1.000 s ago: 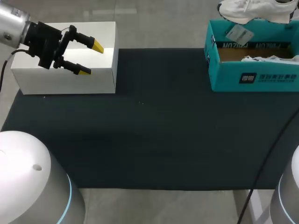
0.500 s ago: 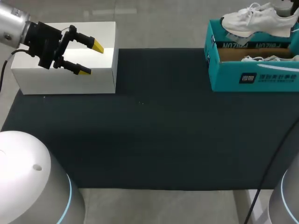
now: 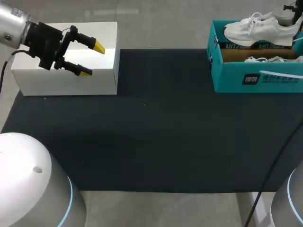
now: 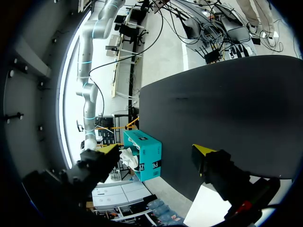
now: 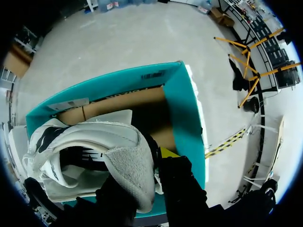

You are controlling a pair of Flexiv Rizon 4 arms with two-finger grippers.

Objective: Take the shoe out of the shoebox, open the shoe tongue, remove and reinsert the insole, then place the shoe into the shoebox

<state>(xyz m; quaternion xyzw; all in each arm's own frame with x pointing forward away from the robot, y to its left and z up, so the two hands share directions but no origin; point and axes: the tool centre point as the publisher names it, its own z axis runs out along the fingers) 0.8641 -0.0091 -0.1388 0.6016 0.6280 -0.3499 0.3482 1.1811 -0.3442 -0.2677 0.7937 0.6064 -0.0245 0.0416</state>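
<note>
Right claw (image 5: 150, 158) closed on the heel collar of the white shoe (image 3: 258, 29), held over the teal shoebox (image 3: 258, 78), upper right of the head view. Advice: keep the sole inside the box walls while lowering, before letting go. Left claw (image 3: 92, 59), upper left, spread wide, empty, over a white box (image 3: 66, 80).

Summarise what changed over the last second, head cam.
The white mesh sneaker, gripped at the heel by the right gripper, moved down the head view and now overlaps the far wall of the teal cardboard shoebox. Nothing was let go. Unchanged: the left gripper over the white rectangular box, jaws open, and the second white shoe inside the shoebox.
</note>
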